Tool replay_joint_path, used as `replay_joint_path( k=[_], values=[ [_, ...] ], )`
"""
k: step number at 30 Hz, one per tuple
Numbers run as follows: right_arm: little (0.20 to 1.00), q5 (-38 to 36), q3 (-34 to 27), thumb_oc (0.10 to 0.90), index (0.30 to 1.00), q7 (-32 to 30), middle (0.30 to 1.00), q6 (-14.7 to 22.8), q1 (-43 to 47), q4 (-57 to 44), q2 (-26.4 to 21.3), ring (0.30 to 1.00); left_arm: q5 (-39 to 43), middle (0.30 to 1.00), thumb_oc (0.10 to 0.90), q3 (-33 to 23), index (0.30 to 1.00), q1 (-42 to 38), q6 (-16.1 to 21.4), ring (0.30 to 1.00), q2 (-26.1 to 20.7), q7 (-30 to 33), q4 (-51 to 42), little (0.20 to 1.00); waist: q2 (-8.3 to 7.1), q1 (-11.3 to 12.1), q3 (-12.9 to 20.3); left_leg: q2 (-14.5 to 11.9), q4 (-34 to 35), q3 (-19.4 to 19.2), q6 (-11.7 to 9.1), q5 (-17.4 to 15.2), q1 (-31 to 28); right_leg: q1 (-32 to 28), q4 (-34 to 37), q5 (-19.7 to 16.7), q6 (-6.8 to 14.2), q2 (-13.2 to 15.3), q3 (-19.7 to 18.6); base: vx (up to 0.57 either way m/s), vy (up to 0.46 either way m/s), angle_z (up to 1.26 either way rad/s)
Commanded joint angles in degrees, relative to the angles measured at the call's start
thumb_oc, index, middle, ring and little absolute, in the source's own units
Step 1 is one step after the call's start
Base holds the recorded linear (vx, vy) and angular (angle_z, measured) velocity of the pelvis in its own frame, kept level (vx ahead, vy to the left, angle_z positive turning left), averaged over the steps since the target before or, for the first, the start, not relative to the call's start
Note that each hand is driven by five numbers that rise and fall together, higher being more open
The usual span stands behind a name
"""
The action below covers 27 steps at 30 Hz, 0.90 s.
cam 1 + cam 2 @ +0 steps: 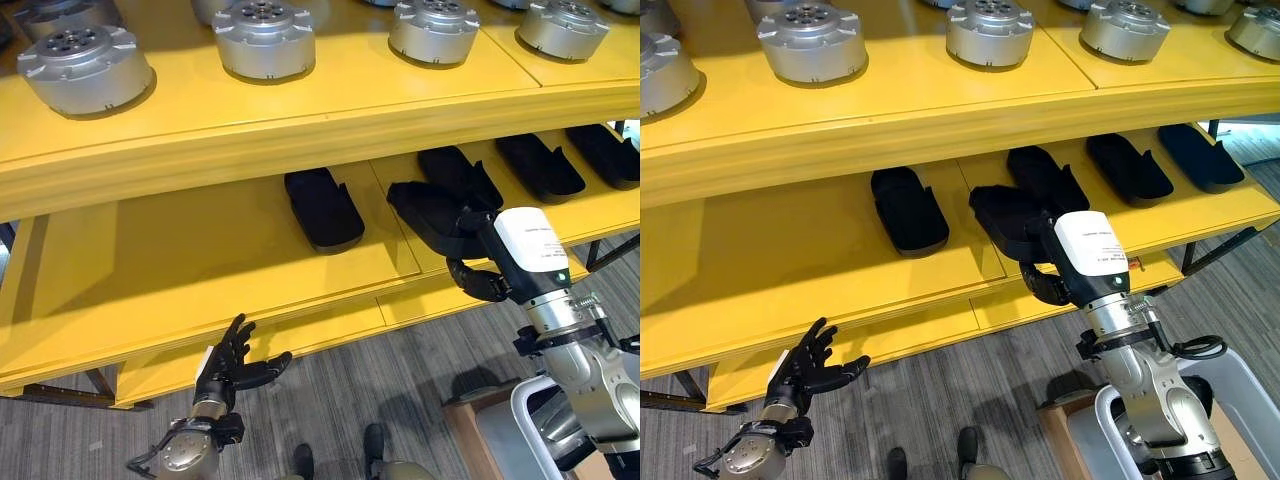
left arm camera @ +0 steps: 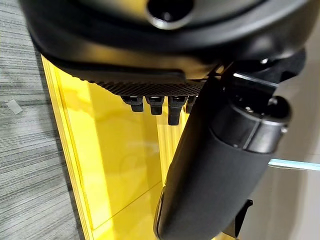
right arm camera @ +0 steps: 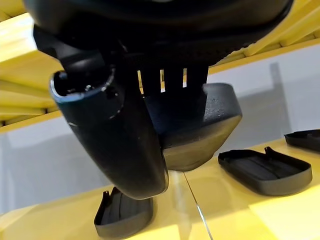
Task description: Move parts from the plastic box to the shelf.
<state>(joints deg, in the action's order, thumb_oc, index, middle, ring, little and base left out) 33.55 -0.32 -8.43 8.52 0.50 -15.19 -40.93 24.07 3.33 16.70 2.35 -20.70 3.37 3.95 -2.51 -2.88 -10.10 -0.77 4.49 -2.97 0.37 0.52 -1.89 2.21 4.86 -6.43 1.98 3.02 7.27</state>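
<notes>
My right hand [image 1: 480, 278] reaches over the front of the lower yellow shelf [image 1: 200, 270] and is shut on a black moulded part [image 1: 425, 212]. That part sits low over the shelf board, angled out towards me. The right wrist view shows the thumb [image 3: 117, 145] under the black part [image 3: 217, 117] and the fingers over it. Several more black parts lie along the same shelf, one to the left [image 1: 322, 205] and others behind and to the right [image 1: 540, 165]. My left hand [image 1: 235, 360] hangs open below the shelf's front edge, holding nothing.
Silver round parts [image 1: 265, 38] stand in rows on the upper shelf [image 1: 300, 140]. A pale plastic box [image 1: 1250, 395] stands on the grey floor at the lower right. The left half of the lower shelf is bare.
</notes>
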Motion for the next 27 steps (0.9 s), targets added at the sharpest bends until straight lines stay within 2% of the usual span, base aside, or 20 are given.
replay_joint_path(
  k=[1, 5, 7, 9, 10, 11, 13, 14, 15, 17, 19, 21, 22, 23, 25, 27],
  values=[
    [0.300, -2.51, -4.73, 0.400, 0.300, -4.40, 0.300, 3.16, 8.68, -6.58, -1.47, 0.300, -0.11, 1.000, 0.900, -0.26, 1.000, -3.85, 4.77, 1.000, -0.43, -0.46, -6.10, 1.000, -0.28, 0.06, 6.57, -2.60, -2.44, -6.48, -2.14, -2.71, -1.16, -1.51, -4.08, 5.12, 4.53, 0.08, -1.07, -0.05, -0.071, -0.01],
    [0.300, -2.86, -4.42, 0.400, 0.300, -4.40, 0.300, 3.30, 9.64, -7.26, -1.65, 0.300, 0.99, 1.000, 0.900, -0.38, 1.000, -3.24, 4.42, 1.000, 0.42, 0.05, -5.33, 1.000, -0.29, 0.11, 6.58, -2.94, -4.45, -5.92, -2.20, -3.38, -1.12, -1.95, -5.40, 6.38, 3.77, -0.13, -0.92, -0.03, -0.057, 0.00],
    [0.300, -2.93, -4.41, 0.400, 0.300, -5.32, 0.300, 3.61, 10.56, -7.91, -2.12, 0.300, 2.30, 1.000, 0.900, 0.16, 1.000, -3.26, 4.35, 1.000, 0.85, 0.28, -4.42, 1.000, -0.67, 0.43, 5.29, -2.94, -10.57, -5.15, -2.67, -4.22, 1.38, -1.96, -6.57, 7.22, 2.88, 0.09, -0.86, -0.13, -0.116, 0.06],
    [0.300, -2.66, -4.53, 0.400, 0.300, -6.42, 0.300, 3.57, 12.03, -7.87, -3.52, 0.300, 2.89, 1.000, 0.900, 1.06, 1.000, -4.34, 4.16, 1.000, 0.19, -0.18, -4.38, 1.000, -1.00, 0.50, 2.50, -3.48, -21.65, -3.25, -4.26, -4.88, 6.98, -0.96, -9.68, 8.53, 1.07, 0.55, 0.93, -0.24, -0.075, 0.38],
    [0.300, -2.56, -4.55, 0.400, 0.300, -6.73, 0.300, 3.51, 12.55, -7.76, -3.73, 0.300, 2.57, 1.000, 0.900, 1.13, 1.000, -4.51, 4.18, 1.000, -0.15, -0.23, -4.52, 1.000, -1.02, 0.36, 2.06, -4.82, -23.68, -2.61, -4.45, -4.70, 7.99, -0.48, -11.14, 9.03, 0.73, 0.57, 1.31, -0.14, -0.029, 0.48],
    [0.300, -2.55, -4.53, 0.400, 0.300, -6.77, 0.300, 3.52, 12.64, -7.71, -3.72, 0.300, 2.56, 1.000, 0.900, 1.10, 1.000, -4.55, 4.17, 1.000, -0.16, -0.22, -4.54, 1.000, -0.96, 0.27, 2.01, -4.93, -24.11, -2.46, -4.52, -4.86, 8.27, -0.31, -11.44, 9.20, 0.67, 0.49, 1.41, -0.06, 0.025, 0.47],
    [0.300, -2.47, -4.37, 0.400, 0.300, -7.32, 0.300, 3.27, 13.76, -7.54, -4.50, 0.300, 2.28, 1.000, 0.900, 1.14, 1.000, -4.48, 4.17, 1.000, -0.64, -0.30, -5.15, 1.000, -1.35, 0.08, 1.88, -9.49, -23.73, -0.98, -4.76, -3.59, 8.81, 0.42, -13.77, 10.12, 0.96, 1.45, 1.74, -0.02, 0.101, 0.25],
    [0.300, -2.54, -3.89, 0.400, 0.300, -7.50, 0.300, 3.14, 14.83, -7.62, -5.18, 0.300, 2.30, 1.000, 0.900, 1.05, 1.000, -4.19, 4.26, 1.000, -0.97, -0.18, -5.40, 1.000, -1.16, 0.20, 2.21, -13.42, -20.61, 0.57, -4.93, -2.39, 7.87, 0.80, -15.09, 11.17, 1.52, 2.11, 1.36, 0.02, 0.149, 0.17],
    [0.300, -2.75, -3.50, 0.400, 0.300, -7.57, 0.300, 2.97, 15.72, -7.44, -5.74, 0.300, 2.37, 1.000, 0.900, 1.12, 1.000, -4.07, 4.40, 1.000, -1.04, 0.04, -5.52, 1.000, -0.97, -0.09, 2.72, -15.35, -17.62, 0.19, -4.98, -0.39, 6.72, 1.38, -15.78, 11.43, 1.77, 2.49, 1.55, 0.05, 0.198, 0.23],
    [0.300, -2.44, -2.33, 0.400, 0.300, -8.71, 0.300, 2.64, 18.32, -7.02, -7.47, 0.300, 2.83, 1.000, 0.900, 1.38, 1.000, -4.15, 4.46, 1.000, -1.44, 1.12, -5.65, 1.000, 0.17, 0.17, 3.26, -20.12, -9.77, 1.26, -6.59, 6.42, 6.23, 2.86, -18.93, 12.94, 2.70, 3.43, 1.55, 0.06, 0.241, 0.05],
    [0.300, -1.65, -2.77, 0.400, 0.300, -9.19, 0.300, 2.13, 19.53, -6.75, -10.06, 0.300, 3.32, 1.000, 0.900, 1.56, 1.000, -4.41, 4.43, 1.000, -1.61, 1.60, -5.92, 1.000, 1.33, 0.13, 3.57, -22.15, -4.47, 0.07, -8.70, 9.62, 5.93, 3.72, -21.73, 14.19, 3.54, 4.74, 2.12, 0.07, 0.278, -0.01],
    [0.300, -1.23, -3.35, 0.400, 0.300, -9.23, 0.300, 1.93, 19.40, -6.48, -11.38, 0.300, 3.42, 1.000, 0.900, 1.63, 1.000, -4.54, 4.45, 1.000, -1.49, 1.34, -5.79, 1.000, 1.85, 0.25, 3.73, -22.29, -2.96, -0.88, -9.59, 10.31, 5.36, 3.87, -22.42, 14.54, 3.68, 5.20, 2.33, 0.07, 0.200, 0.08],
    [0.300, 0.33, -3.47, 0.400, 0.300, -9.96, 0.300, 1.65, 20.71, -6.66, -12.57, 0.300, 3.55, 1.000, 0.900, 1.98, 1.000, -4.41, 4.92, 1.000, -1.78, 0.96, -5.76, 1.000, 2.91, 0.82, 4.52, -21.87, -1.93, -0.47, -10.54, 9.10, 4.24, 3.91, -22.81, 14.63, 4.36, 5.90, 2.08, 0.11, 0.238, 0.12],
    [0.300, 0.65, -3.31, 0.400, 0.300, -9.98, 0.300, 1.45, 21.28, -6.72, -12.73, 0.300, 3.70, 1.000, 0.900, 1.93, 1.000, -4.39, 4.92, 1.000, -1.82, 0.83, -5.92, 1.000, 3.05, 1.14, 4.82, -21.21, -2.14, 0.44, -10.24, 8.00, 4.01, 3.91, -22.60, 14.49, 4.39, 6.15, 1.80, 0.16, 0.324, 0.04],
    [0.300, 1.23, -2.88, 0.400, 0.300, -10.39, 0.300, 1.42, 22.51, -6.75, -12.71, 0.300, 3.55, 1.000, 0.900, 1.74, 1.000, -4.24, 5.00, 1.000, -2.09, 0.81, -6.13, 1.000, 2.98, 1.21, 5.22, -20.20, -2.93, 0.59, -9.82, 6.29, 4.16, 3.37, -22.18, 14.14, 4.82, 6.99, 1.48, 0.11, 0.175, -0.04],
    [0.300, 2.18, -3.16, 0.400, 0.300, -10.94, 0.300, 0.71, 23.99, -6.44, -13.23, 0.300, 3.27, 1.000, 0.900, 1.77, 1.000, -4.76, 5.41, 1.000, -3.85, 0.33, -6.53, 1.000, 2.29, 1.57, 5.07, -18.35, -5.13, 0.26, -9.71, 4.35, 5.23, 1.89, -20.74, 12.89, 5.68, 8.84, 1.80, 0.12, 0.208, 0.16]
  ],
)
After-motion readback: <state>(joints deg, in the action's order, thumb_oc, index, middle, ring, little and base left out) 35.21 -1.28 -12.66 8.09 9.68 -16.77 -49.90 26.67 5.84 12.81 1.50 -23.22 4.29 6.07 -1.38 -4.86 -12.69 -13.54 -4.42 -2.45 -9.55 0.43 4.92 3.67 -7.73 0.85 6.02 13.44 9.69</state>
